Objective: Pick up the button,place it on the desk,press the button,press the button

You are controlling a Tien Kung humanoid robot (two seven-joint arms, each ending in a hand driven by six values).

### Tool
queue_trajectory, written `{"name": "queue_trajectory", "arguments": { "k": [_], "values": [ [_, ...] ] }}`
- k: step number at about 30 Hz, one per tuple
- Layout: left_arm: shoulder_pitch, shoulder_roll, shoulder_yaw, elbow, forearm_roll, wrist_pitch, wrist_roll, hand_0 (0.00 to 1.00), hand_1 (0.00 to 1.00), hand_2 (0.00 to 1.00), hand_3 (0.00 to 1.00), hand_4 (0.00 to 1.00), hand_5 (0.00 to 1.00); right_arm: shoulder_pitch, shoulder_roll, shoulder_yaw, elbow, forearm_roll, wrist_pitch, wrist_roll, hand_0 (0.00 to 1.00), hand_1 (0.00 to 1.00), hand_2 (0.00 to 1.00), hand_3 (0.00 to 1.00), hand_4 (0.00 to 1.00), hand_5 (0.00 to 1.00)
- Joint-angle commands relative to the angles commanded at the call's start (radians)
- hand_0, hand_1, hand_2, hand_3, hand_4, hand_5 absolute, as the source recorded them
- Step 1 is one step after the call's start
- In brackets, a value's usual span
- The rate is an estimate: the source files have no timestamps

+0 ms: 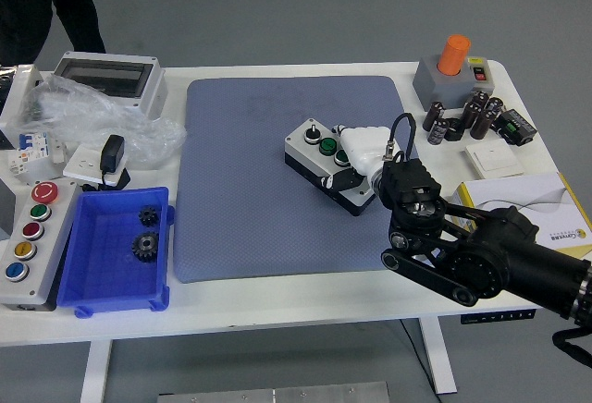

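One hand works here: the right hand (363, 152), white-fingered on a black arm coming in from the lower right, lies over the right end of the button box (326, 161), its fingers closed around that end of the box. The box, grey on top with a black base, sits tilted on the blue mat (291, 174) in the middle of the desk (277, 306), a green button (326, 145) showing just beside the fingers. A blue bin (111, 285) holding two gears stands well apart at the left.
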Motion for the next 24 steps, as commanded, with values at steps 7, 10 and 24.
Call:
{"name": "queue_trajectory", "arguments": {
  "k": [7,10,24],
  "values": [
    [-0.001,0.000,0.002,0.000,0.000,0.001,-0.001,0.620,0.656,0.623,0.681,0.705,0.348,0.039,-0.039,-0.120,0.042,0.022,-0.076,0.084,0.457,0.510,0.407,0.366,0.598,0.040],
    [-0.001,0.000,0.004,0.000,-0.002,0.001,-0.001,0.620,0.656,0.623,0.681,0.705,0.348,0.054,-0.053,-0.144,0.060,0.020,-0.109,0.142,0.457,0.510,0.407,0.366,0.598,0.040],
    [-0.002,0.000,0.005,0.001,-0.002,0.007,-0.005,0.619,0.656,0.624,0.685,0.706,0.357,0.110,-0.081,-0.214,0.082,0.022,-0.155,0.369,0.511,0.531,0.396,0.357,0.571,0.007]
  ]
}}
